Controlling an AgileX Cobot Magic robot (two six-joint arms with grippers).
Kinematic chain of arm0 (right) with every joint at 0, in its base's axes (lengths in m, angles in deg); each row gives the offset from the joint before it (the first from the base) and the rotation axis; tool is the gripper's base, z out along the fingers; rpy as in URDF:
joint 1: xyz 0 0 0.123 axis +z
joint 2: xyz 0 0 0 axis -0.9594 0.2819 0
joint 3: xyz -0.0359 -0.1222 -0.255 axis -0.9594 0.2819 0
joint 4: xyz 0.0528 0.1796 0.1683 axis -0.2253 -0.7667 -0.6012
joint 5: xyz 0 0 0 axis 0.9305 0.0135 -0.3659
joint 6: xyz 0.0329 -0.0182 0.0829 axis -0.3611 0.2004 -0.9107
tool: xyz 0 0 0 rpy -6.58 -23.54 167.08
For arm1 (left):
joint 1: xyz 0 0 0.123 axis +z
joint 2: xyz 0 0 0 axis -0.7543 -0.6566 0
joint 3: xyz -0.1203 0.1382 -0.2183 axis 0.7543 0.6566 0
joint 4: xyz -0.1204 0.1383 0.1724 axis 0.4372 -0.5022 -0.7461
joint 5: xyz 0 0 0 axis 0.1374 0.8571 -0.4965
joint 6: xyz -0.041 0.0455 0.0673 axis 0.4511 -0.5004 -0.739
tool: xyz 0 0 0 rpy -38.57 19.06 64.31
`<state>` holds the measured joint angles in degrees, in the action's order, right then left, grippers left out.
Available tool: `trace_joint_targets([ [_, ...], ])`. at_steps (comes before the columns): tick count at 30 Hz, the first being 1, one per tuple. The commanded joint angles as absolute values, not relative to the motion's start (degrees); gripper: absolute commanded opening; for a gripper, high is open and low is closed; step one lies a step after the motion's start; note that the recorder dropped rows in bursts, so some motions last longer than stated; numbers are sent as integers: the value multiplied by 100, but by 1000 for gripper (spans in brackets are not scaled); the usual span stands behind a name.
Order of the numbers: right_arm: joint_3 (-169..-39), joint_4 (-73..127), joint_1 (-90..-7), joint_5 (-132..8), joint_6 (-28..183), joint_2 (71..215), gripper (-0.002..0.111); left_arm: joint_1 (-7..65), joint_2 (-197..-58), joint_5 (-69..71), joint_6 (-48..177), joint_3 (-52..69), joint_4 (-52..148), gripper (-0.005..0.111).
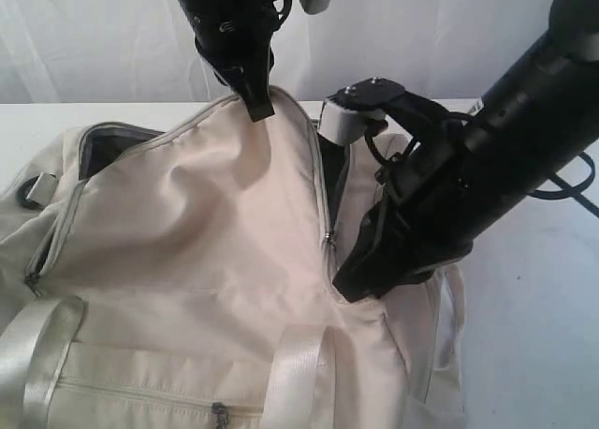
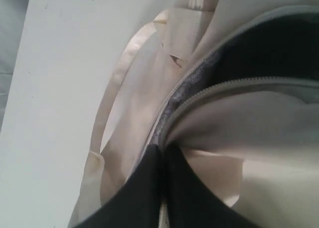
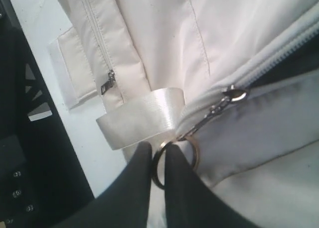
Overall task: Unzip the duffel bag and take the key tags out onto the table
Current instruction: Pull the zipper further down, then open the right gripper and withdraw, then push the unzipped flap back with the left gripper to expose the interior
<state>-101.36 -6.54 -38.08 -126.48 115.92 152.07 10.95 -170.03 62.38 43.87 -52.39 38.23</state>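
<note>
The cream duffel bag [image 1: 187, 223] fills the table's [image 1: 533, 307] left and middle, its main zipper partly undone. My left gripper [image 1: 257, 106] is shut on the raised flap edge at the bag's back. In the left wrist view that gripper [image 2: 163, 151] pinches the cream fabric [image 2: 269, 133] beside the grey lining [image 2: 194, 78]. My right gripper [image 1: 342, 284] sits at the open seam on the right. In its wrist view the right gripper [image 3: 158, 151] is shut on the metal ring [image 3: 193, 152] hanging from the zipper slider [image 3: 234, 94]. No key tags show.
Satin straps [image 1: 37, 354] [image 1: 295, 373] lie over the bag's front, with a pocket zipper pull [image 1: 220, 413] between them. Another strap [image 2: 114, 83] loops onto the table [image 2: 50, 88]. Black equipment [image 3: 20, 138] stands past the table's edge. A white curtain [image 1: 94, 36] hangs behind.
</note>
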Motion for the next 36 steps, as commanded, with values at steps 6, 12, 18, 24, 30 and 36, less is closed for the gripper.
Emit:
trace_joint_targets([
  [6, -10324, -352, -3764, -13159, 11505, 15127, 54, 1100, -16975, 6887, 4468, -5234, 3938, 0],
  [12, -10559, 857, -3764, -13159, 10927, 14639, 54, 1100, -16905, 7086, 4544, -5234, 4482, 0],
  [18, -10559, 2384, -3764, -12195, 9610, 14059, 54, 1050, -16418, 7086, 4376, -5234, 5689, 0],
  [24, -10293, 4982, -3764, -11743, 7061, 13557, 54, 1050, -15770, 7086, 4518, -4946, 6913, 0],
  [30, -10077, 5275, -3764, -11548, 6504, 13209, 54, 1050, -14848, 7086, 4893, -3666, 7598, 0],
  [36, -10018, 5266, -3764, -11505, 6442, 13065, 54, 372, -13965, 7086, 4866, -1543, 8270, 0],
])
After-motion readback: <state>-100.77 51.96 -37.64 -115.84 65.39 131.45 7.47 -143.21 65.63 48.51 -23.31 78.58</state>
